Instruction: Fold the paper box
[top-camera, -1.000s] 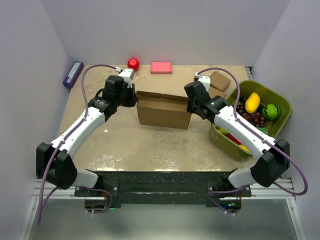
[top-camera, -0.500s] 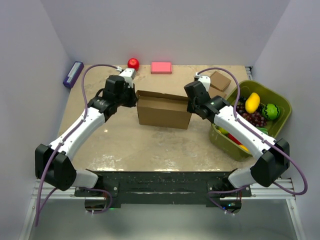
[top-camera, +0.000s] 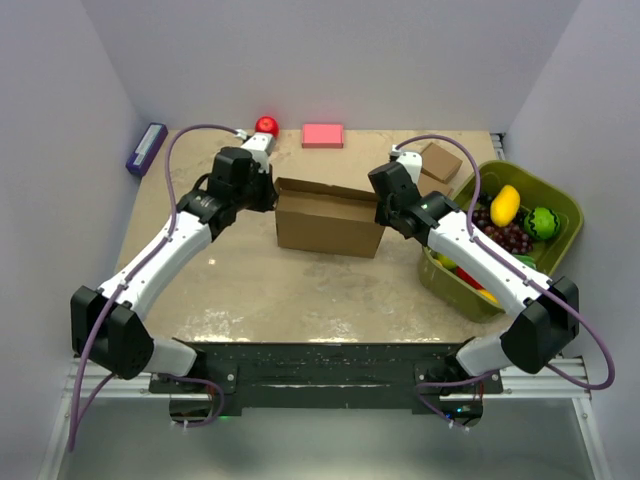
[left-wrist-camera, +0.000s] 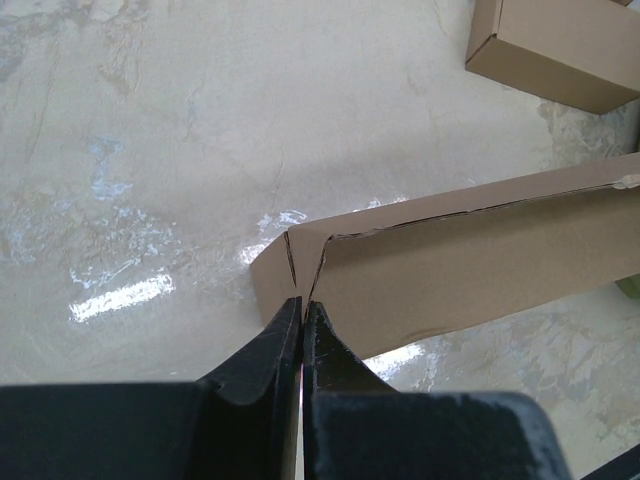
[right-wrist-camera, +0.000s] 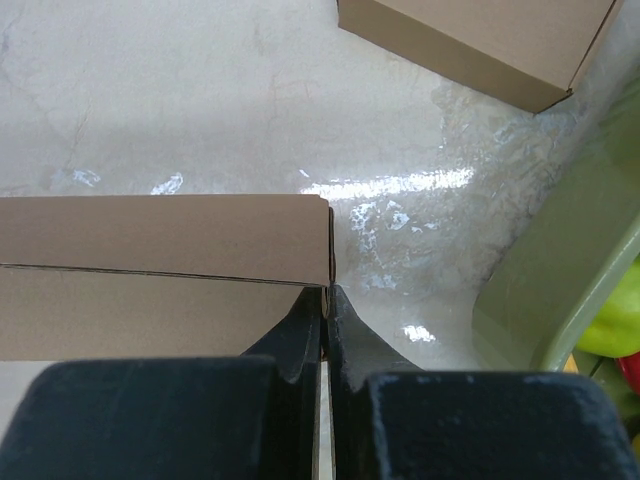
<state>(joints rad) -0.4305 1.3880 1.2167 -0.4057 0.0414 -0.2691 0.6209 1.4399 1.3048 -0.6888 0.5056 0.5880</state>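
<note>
Held item: the paper box (top-camera: 328, 225), plain brown cardboard, raised into a low rectangular form above the table (top-camera: 300, 295)
Position: around the middle of the table, between the two arms, its base held up off the surface
Long axis: runs left to right across the table, with the left end slightly farther from the arm bases than the right end
Facing: one broad wall is turned toward the arm bases; the top side faces up and appears open
Left gripper (top-camera: 271, 196): at the upper corner of the box's left end, jaws pinched together on the cardboard; in the left wrist view the fingertips (left-wrist-camera: 282, 335) meet at a folded corner, and the wall runs off to the right
Right gripper (top-camera: 383, 212): at the upper corner of the box's right end, jaws pressed together on the thin end edge; in the right wrist view the wall runs off to the left of the fingers (right-wrist-camera: 300, 345)
Small closed box (top-camera: 437, 162): brown, at the far right of the table, apart from the paper box
Green bin (top-camera: 545, 183): at the right edge, holding a yellow fruit (top-camera: 505, 205), a green fruit (top-camera: 541, 222) and dark grapes (top-camera: 507, 238)
Far edge: red round object (top-camera: 266, 126), pink block (top-camera: 323, 135)
Left wall: blue-violet bar (top-camera: 146, 146), well apart from the box
</note>
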